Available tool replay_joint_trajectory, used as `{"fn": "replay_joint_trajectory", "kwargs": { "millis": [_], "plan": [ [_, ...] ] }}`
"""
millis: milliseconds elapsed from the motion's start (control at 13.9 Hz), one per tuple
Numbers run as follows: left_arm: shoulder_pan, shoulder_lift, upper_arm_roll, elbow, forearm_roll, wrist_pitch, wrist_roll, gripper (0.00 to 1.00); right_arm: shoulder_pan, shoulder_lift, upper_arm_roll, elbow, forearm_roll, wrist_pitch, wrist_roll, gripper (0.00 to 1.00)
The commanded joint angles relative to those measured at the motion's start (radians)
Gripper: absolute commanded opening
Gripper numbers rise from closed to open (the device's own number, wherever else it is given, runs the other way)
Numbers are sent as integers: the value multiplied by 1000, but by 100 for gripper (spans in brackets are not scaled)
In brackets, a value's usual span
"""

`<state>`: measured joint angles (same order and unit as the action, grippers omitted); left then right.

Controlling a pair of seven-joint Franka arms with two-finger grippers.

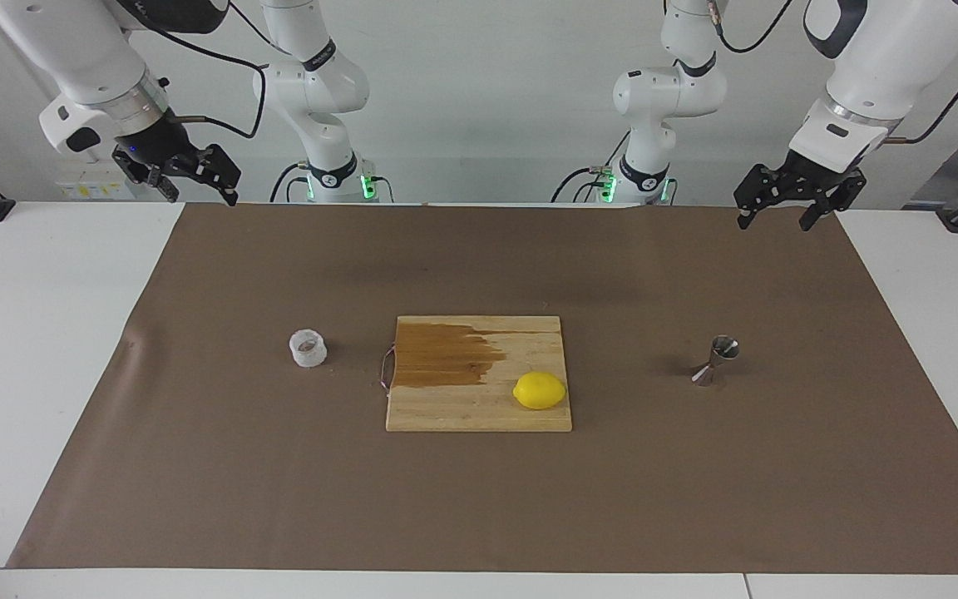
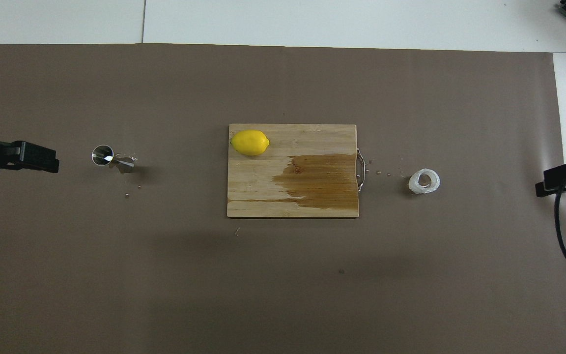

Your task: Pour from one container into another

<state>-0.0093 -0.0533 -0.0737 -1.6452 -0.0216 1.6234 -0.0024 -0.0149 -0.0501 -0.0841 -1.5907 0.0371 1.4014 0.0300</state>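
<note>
Both arms hang raised at the table's ends, left end effector (image 1: 777,220) and right end effector (image 1: 200,190) open, empty.

Brown mat (image 1: 479,499) covers white table (image 1: 30,333)

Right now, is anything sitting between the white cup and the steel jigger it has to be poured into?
Yes. The cutting board lies flat between the white cup and the jigger, with the lemon on its corner toward the jigger. Both are low, so a lifted cup could likely pass over them.
</note>
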Motion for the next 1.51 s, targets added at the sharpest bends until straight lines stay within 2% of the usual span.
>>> {"fn": "replay_joint_trajectory", "kwargs": {
  "millis": [0, 144, 431, 718, 934, 1149, 1436],
  "plan": [
    [8, -68, 17, -154, -44, 136, 2, 100, 1, 4, -3, 5, -5, 2, -7, 100],
    [40, -57, 17, -169, -102, 128, -27, 100, 1, 4, -3, 5, -5, 2, -7, 100],
    [64, 42, 17, -160, -144, 93, -190, 100, 1, 4, -3, 5, -3, 2, -7, 100],
    [127, 136, 12, -154, -274, 6, -428, 100, 1, 4, -3, 5, -5, 2, -7, 100],
    [163, 167, 12, -160, -412, -11, -563, 100, 1, 4, -3, 5, -5, 2, -7, 100],
    [216, 254, 2, -121, -487, -80, -694, 100, 1, 4, -3, 5, -5, 2, -7, 100],
    [279, 352, -11, -45, -647, -85, -720, 100, 1, 4, -3, 5, -5, 2, -7, 100]
  ]
}}
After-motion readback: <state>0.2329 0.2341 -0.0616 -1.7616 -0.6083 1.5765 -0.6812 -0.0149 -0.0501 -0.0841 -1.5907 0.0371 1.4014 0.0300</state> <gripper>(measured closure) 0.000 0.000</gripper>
